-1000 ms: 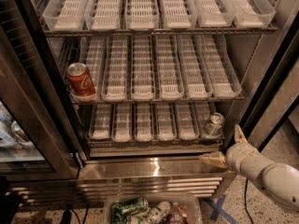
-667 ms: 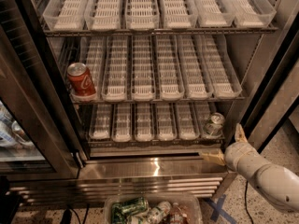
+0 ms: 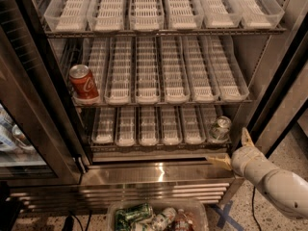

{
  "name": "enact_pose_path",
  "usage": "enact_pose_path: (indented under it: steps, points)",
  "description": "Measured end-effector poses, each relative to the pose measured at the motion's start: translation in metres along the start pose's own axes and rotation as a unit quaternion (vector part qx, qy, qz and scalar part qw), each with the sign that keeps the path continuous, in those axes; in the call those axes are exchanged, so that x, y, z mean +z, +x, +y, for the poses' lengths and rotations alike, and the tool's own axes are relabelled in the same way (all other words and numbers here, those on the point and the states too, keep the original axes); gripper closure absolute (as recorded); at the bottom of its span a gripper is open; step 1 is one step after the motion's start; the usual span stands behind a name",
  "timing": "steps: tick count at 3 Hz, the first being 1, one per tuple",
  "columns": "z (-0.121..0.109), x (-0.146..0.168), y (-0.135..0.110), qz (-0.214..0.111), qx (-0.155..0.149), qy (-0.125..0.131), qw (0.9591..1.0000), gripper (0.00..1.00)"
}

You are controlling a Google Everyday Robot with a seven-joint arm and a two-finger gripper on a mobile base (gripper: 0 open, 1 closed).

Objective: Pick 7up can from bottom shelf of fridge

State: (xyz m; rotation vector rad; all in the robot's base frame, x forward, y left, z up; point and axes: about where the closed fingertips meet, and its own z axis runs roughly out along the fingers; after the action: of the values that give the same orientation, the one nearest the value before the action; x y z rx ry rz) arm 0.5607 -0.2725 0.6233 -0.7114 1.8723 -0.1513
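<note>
The 7up can [image 3: 220,128], silvery with faint green marks, stands upright in the rightmost lane tray of the bottom shelf [image 3: 159,147] of the open fridge [image 3: 159,177]. My gripper [image 3: 233,151] is at the lower right, in front of the shelf's steel ledge and just below and to the right of the can. Its two tan fingers are spread apart: one [image 3: 219,161] points left along the ledge, the other [image 3: 246,137] points up. It holds nothing and does not touch the can.
A red Coca-Cola can [image 3: 83,83] stands at the left of the middle shelf. White slotted trays fill the shelves. A clear bin [image 3: 156,215] of cans and bottles sits on the floor below. The fridge's right frame [image 3: 276,109] is close beside my arm.
My gripper and arm have shifted slightly; the can and everything in the fridge have stayed in place.
</note>
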Motion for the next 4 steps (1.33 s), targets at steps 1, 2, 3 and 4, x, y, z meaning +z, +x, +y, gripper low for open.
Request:
enact_pose_path:
  steps: [1, 2, 3, 4]
  points:
    - [-0.0058, 0.0058, 0.0021, 0.000, 0.003, 0.011, 0.9999, 0.22]
    - [-0.0126, 0.0135, 0.0065, 0.001, 0.011, 0.024, 0.9997, 0.23]
    - [-0.0130, 0.0139, 0.0067, 0.001, 0.011, 0.024, 0.9996, 0.05]
    - [-0.0129, 0.0140, 0.0066, 0.001, 0.012, 0.024, 0.9996, 0.00]
